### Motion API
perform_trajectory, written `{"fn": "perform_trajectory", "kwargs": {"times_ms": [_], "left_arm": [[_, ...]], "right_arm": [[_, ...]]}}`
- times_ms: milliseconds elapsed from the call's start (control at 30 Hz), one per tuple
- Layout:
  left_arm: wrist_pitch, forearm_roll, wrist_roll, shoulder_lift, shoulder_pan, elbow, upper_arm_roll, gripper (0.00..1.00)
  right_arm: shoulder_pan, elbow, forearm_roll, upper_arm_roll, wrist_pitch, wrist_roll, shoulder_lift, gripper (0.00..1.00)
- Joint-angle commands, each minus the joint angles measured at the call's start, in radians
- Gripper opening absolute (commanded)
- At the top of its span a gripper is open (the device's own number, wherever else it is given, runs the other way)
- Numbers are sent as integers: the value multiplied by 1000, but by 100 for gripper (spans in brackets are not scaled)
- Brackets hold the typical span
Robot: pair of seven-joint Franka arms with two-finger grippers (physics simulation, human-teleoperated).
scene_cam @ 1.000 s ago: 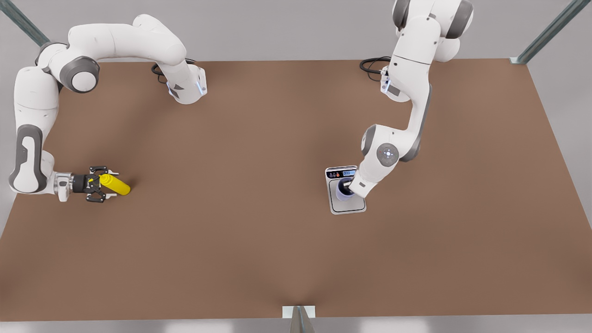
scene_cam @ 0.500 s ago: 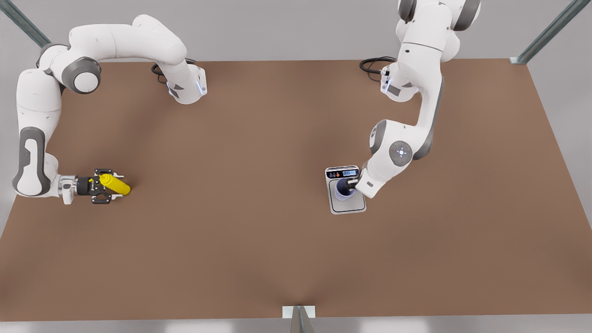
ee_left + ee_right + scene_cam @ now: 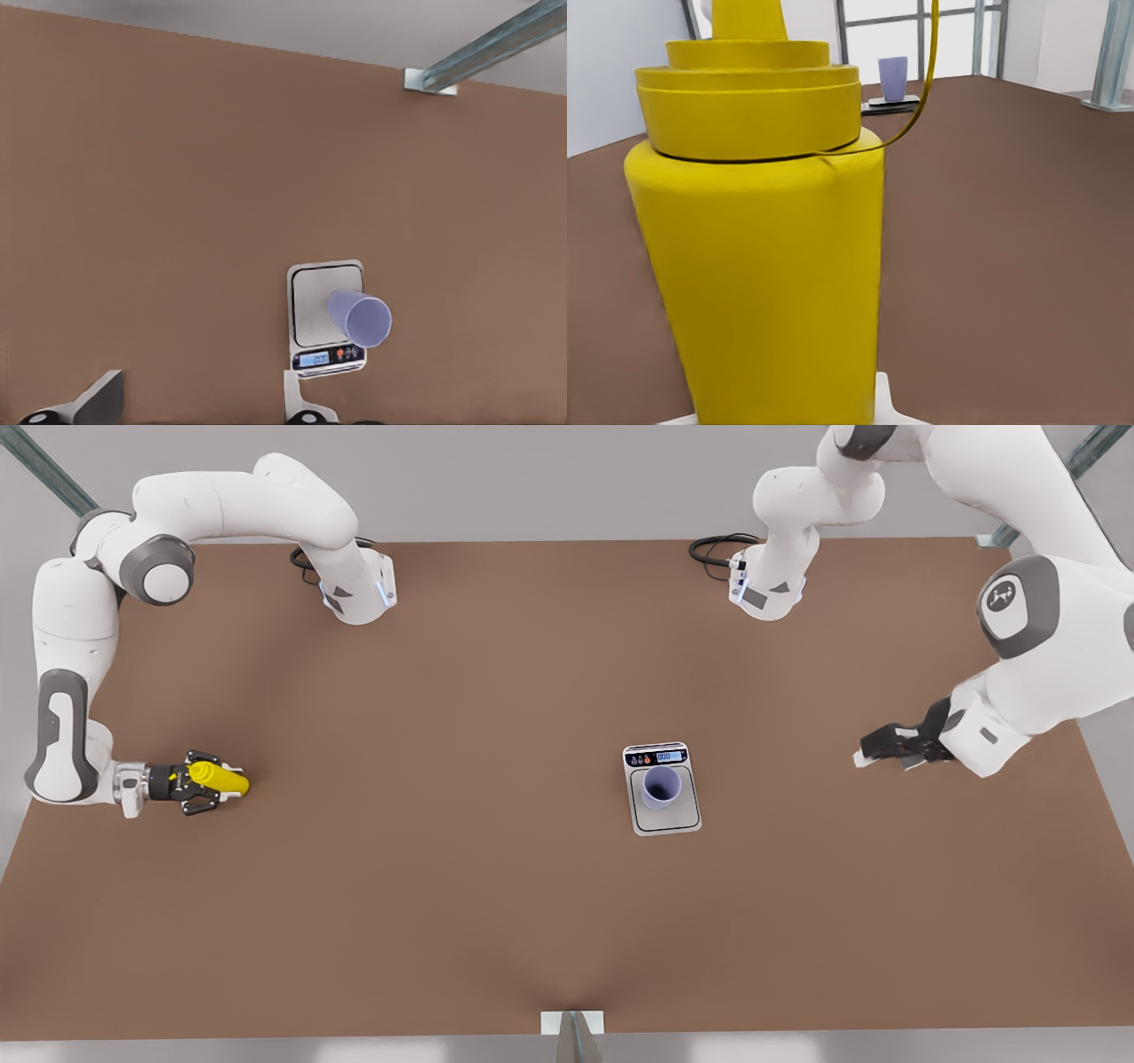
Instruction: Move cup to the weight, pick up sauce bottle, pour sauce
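The brown table [image 3: 443, 912] was bare apart from the task's things. Near the table's middle, the cup [image 3: 661, 786] now stood free and upright on the scale [image 3: 666, 819], mouth up, on the plate just below the display panel. Half a second earlier the left gripper [image 3: 864, 748] had been at the cup. It had since let go and swung well away toward the front view's right, hanging above the table with its fingers apart (the left wrist view looked back at cup and scale from a distance). I judged the first step done and that arm merely waiting. Level with the scale but far off at the front view's left, the bottle [image 3: 229, 781] sat on the table, not yet lifted. The right gripper [image 3: 213, 782] straddled its lower part and had drawn in closer around it over the last second; whether it had truly clamped, I could not tell. In the right wrist view the bottle stood parallel with the distant cup, so its long axis looked vertical, nozzle up (the front view's slant is probably perspective). Pickup seemed next.
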Motion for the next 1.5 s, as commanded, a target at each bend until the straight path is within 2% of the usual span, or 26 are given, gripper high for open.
{"fn": "perform_trajectory", "kwargs": {"times_ms": [0, 67, 133, 333, 433, 567, 667, 767, 867, 933, 1067, 1233, 1467], "left_arm": [[17, 159, 1, 5, -5, 1, -1, 100], [23, 159, -25, 5, -5, 1, -1, 100], [17, 156, -51, 5, -6, -1, -6, 100], [26, 147, -53, 17, -5, -3, -3, 100], [17, 161, -59, 19, -6, -3, -1, 100], [26, 159, -51, 26, -6, -3, 0, 100], [2, 162, -56, 22, -6, -6, 3, 100], [3, 162, -56, 23, -6, -4, 3, 100], [3, 162, -57, 25, -6, -4, 3, 100], [3, 161, -57, 26, -6, -6, 3, 100], [2, 161, -56, 28, -5, -7, 3, 100], [-4, 161, -56, 28, -5, -7, 3, 100], [-18, 161, -56, 28, -6, -7, 2, 100]], "right_arm": [[0, 1, 0, 0, -2, 8, -1, 53], [4, 11, 2, 8, -25, 75, -16, 53], [23, 55, -3, 74, -22, 258, -67, 53], [354, 244, -13, 78, -2, 669, -156, 53], [549, 261, -67, 72, 133, 864, -225, 53], [813, 261, -239, 80, 322, 1172, -265, 53], [1023, 261, -473, 83, 463, 1396, -278, 53], [1239, 251, -707, 87, 505, 1649, -288, 53], [1385, 250, -849, 86, 551, 1917, -277, 53], [1480, 256, -1029, 84, 574, 2123, -254, 52], [1522, 256, -1243, 78, 617, 2203, -235, 52], [1601, 261, -1659, 75, 606, 2203, -196, 52], [1604, 262, -1971, 66, 592, 2194, -142, 52]]}}
